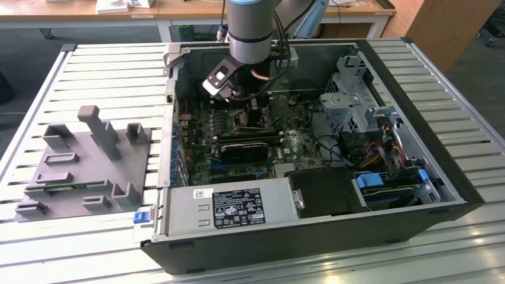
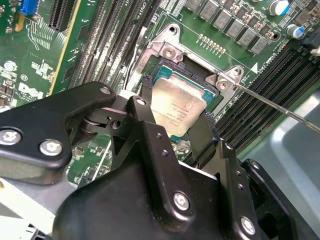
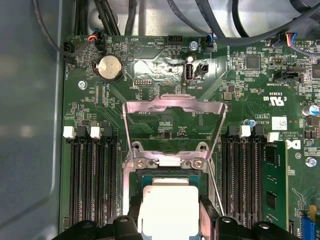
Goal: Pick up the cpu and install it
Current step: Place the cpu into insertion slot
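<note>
CPU [image 2: 177, 107] is pinched between the tool's [image 2: 175, 114] two black fingers [image 2: 150, 125] in the second wrist view, just over its socket [image 2: 167, 52], held level, I think, so it goes in straight. In the first wrist view the metal lid [image 3: 172, 106] stands flipped up, leaving the socket open for it. In the exterior view the arm [image 1: 248, 29] reaches into the computer case [image 1: 442, 177] on the desk [image 1: 94, 77], toward the case's 11 o'clock.
</note>
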Controlling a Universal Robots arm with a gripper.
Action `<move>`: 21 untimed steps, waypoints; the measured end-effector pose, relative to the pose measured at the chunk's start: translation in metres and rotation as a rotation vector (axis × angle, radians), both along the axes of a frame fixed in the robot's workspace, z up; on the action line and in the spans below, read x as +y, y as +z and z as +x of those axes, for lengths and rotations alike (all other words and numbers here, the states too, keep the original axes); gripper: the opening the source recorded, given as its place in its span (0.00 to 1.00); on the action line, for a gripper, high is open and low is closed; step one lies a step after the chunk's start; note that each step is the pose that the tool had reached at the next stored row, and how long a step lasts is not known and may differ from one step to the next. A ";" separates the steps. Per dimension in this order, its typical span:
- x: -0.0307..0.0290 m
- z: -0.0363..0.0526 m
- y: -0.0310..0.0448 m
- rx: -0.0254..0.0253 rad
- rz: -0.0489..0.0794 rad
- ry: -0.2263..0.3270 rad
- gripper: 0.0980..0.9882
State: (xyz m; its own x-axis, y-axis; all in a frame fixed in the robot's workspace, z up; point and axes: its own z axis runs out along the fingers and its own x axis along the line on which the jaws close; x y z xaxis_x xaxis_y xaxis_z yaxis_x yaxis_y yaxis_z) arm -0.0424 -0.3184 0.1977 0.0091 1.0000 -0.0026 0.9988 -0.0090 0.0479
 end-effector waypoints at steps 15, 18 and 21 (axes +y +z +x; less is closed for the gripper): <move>0.0010 0.0000 -0.0051 0.0001 0.000 0.000 0.49; 0.0012 0.0001 -0.0056 -0.0006 0.001 0.000 0.51; 0.0010 0.0000 -0.0052 0.0000 0.000 0.000 0.58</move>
State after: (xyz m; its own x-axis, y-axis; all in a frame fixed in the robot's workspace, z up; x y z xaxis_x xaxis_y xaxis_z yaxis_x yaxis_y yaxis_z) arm -0.0424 -0.3174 0.1925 0.0090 1.0000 -0.0026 0.9988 -0.0089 0.0479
